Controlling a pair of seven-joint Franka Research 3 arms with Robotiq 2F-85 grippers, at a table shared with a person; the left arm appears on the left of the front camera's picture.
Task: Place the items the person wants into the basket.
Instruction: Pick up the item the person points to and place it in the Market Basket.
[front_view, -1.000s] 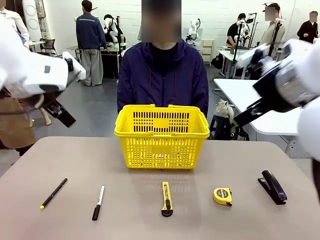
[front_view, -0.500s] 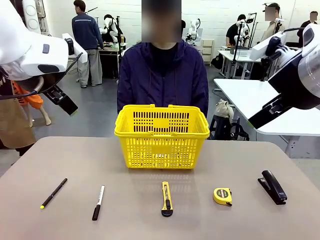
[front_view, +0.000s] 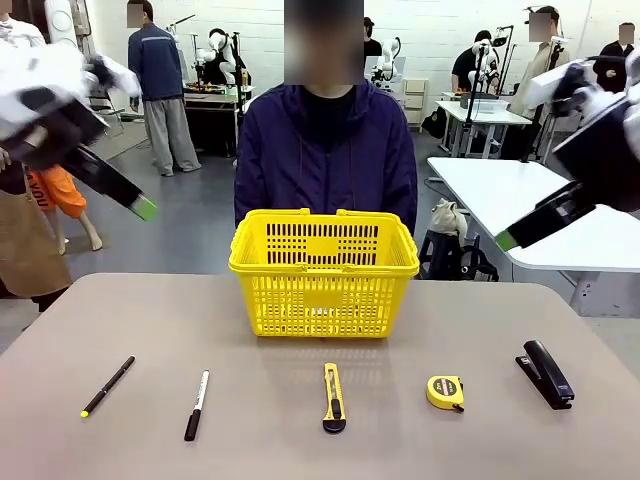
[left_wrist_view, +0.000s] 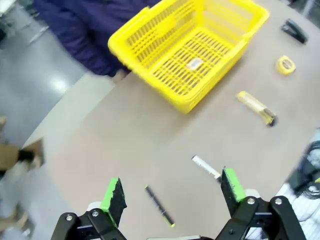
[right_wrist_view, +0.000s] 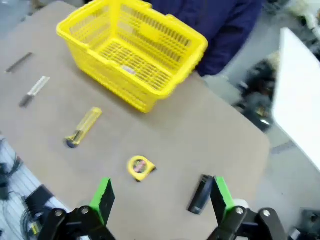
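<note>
Yellow basket (front_view: 323, 300) on the far half of the table (front_view: 480, 330), centred, just in front of the person (front_view: 325, 150) seated at the far edge; small white label on its floor.

Along the near edge, left to right: black pen (front_view: 107, 386), white marker (front_view: 197, 404), utility knife (front_view: 333, 397), tape measure (front_view: 445, 392), stapler (front_view: 545, 374), all well apart, none touching.

Bare tabletop between this row and the basket, and on both sides of the basket — open room.

Left gripper (left_wrist_view: 172, 189) high over the table's left end, right gripper (right_wrist_view: 162, 196) high off the right end, both well clear of the basket and tools.

Green-padded fingers (left_wrist_view: 112, 197) spread wide on both grippers — holding nothing, touching nothing.
</note>
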